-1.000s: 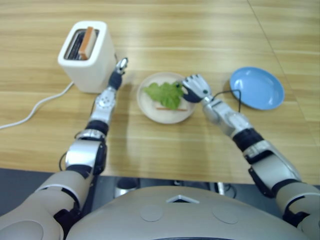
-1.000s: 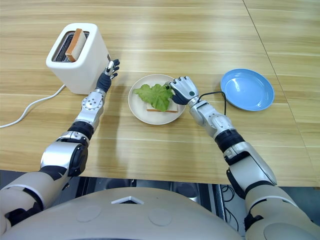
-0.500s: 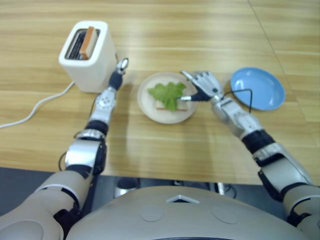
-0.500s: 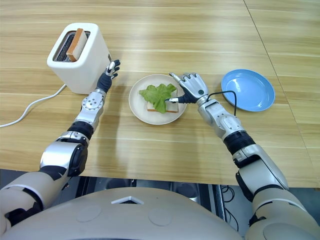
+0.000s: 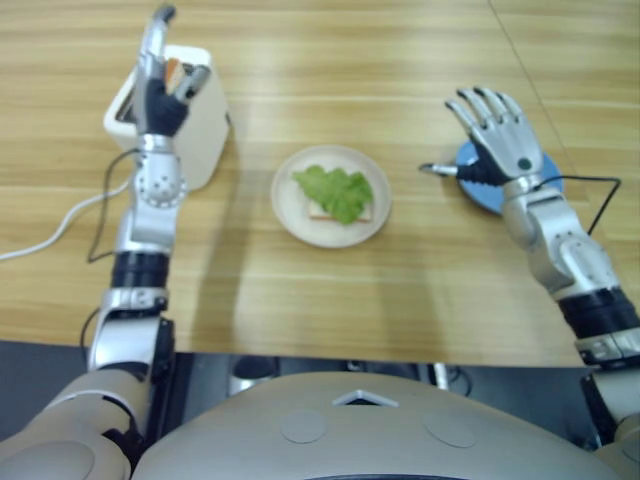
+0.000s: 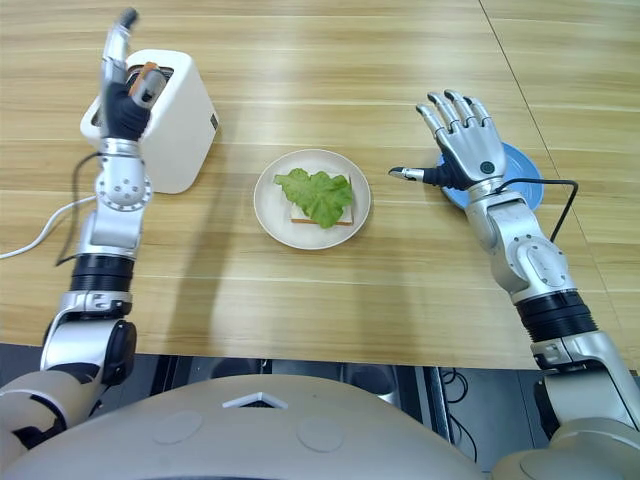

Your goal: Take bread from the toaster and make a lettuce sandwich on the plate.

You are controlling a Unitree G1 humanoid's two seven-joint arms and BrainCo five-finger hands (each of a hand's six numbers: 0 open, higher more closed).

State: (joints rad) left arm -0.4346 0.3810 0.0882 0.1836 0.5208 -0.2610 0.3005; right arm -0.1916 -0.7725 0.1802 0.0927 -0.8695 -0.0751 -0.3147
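A white toaster (image 6: 180,125) stands at the far left with a brown bread slice (image 6: 150,76) upright in its slot. My left hand (image 6: 125,100) is raised in front of the toaster's top, fingers spread and uncurled, some of them right beside the slice; I cannot tell if they touch it. A cream plate (image 6: 268,212) in the middle holds a bread slice (image 6: 338,217) with a green lettuce leaf (image 6: 315,193) lying on it. My right hand (image 6: 465,150) hangs open with fingers splayed, well to the right of that plate.
A blue plate (image 6: 525,165) lies under and behind my right hand. The toaster's white cord (image 6: 40,237) trails to the left edge. A black cable (image 6: 560,200) loops off my right wrist. Bare wooden table lies in front of the plates.
My left hand rose from beside the toaster to its top, next to the slice. My right hand let go of the lettuce, opened and drew back right over the blue plate.
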